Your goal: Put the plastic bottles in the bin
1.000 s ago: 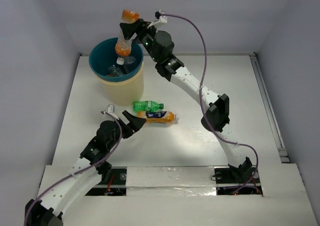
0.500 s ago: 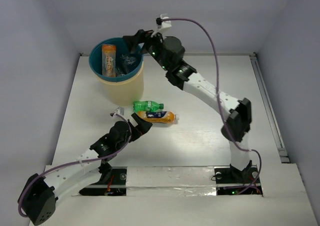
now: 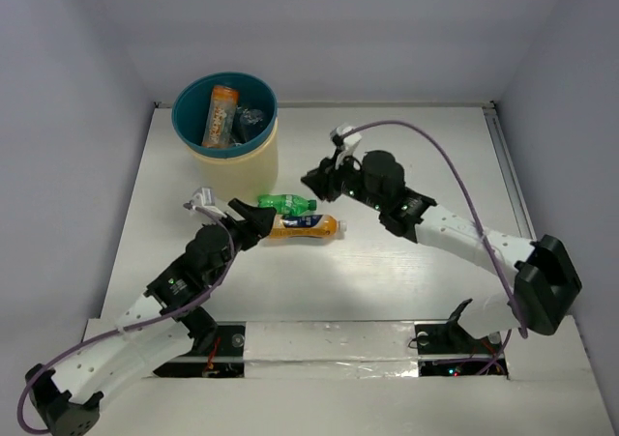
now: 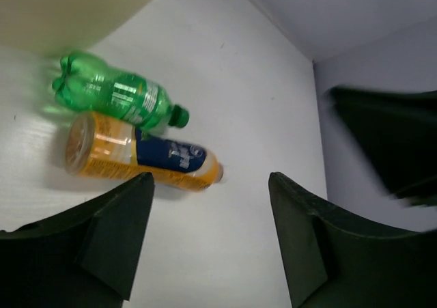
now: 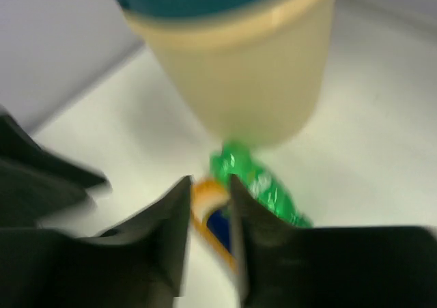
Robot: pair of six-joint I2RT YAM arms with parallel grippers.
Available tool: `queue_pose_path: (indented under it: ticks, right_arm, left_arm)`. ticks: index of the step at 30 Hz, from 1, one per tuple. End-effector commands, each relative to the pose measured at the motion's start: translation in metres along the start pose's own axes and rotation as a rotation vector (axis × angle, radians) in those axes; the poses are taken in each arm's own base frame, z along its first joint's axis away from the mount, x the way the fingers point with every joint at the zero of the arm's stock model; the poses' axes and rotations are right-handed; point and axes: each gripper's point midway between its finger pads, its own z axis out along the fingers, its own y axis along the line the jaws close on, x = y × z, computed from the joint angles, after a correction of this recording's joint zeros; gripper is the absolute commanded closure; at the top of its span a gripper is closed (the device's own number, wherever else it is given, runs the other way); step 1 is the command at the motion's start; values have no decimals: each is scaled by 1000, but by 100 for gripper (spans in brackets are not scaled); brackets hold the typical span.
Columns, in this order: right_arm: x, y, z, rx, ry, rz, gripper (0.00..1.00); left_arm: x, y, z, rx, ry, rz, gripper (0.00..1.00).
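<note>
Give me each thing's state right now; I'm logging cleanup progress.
bin: upright, open-topped, bottles inside.
orange bottle in bin: leaning inside.
green bottle: lying on its side outside the bin, not held.
dark-labelled orange bottle: lying beside the green one, not held.
left gripper: open, facing that bottle, empty.
right gripper: narrow gap between jaws, empty.

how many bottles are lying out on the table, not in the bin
2. A green bottle lies just in front of the bin. An orange bottle with a dark label lies alongside it, nearer the arms. None seems hidden.
</note>
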Motion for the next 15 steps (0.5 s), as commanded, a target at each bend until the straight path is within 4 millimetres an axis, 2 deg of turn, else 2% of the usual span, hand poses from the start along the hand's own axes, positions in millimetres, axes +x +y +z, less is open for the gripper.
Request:
queue_pose_path:
  ticks: [1,2,4,5,7,8,10,13,15]
  right_arm:
    - [55,5,-4,-90,162,-34,60]
    - [57,6,-1,-102,187,-45,45]
    - [92,1,4,-111,319,-56,31]
    - [90,1,9,-114,327,-66,22]
    - [113,-5,15,-121,394,-82,15]
    - [109,-5,21,-123,394,-91,10]
    - [136,-13,25,-111,487,-91,8]
    - [150,-20,35,-90,557,-135,8]
    - [176,-14,37,-101,638,-146,8]
  left_arm:
    - [-36,-14,-12,-16,-89,87,36]
    - [-42,-18,-15,-14,-98,101,40]
    - [-47,-19,-17,-16,-110,104,45]
    - [-49,-19,-19,-23,-115,105,46]
    - [-50,-19,-21,-21,-116,103,46]
    - [-49,-17,-21,-24,-112,102,46]
    - [-49,-17,-24,-15,-112,97,46]
    - [-51,-15,-27,-16,-118,95,46]
    - [-54,-16,-31,-10,-124,98,45]
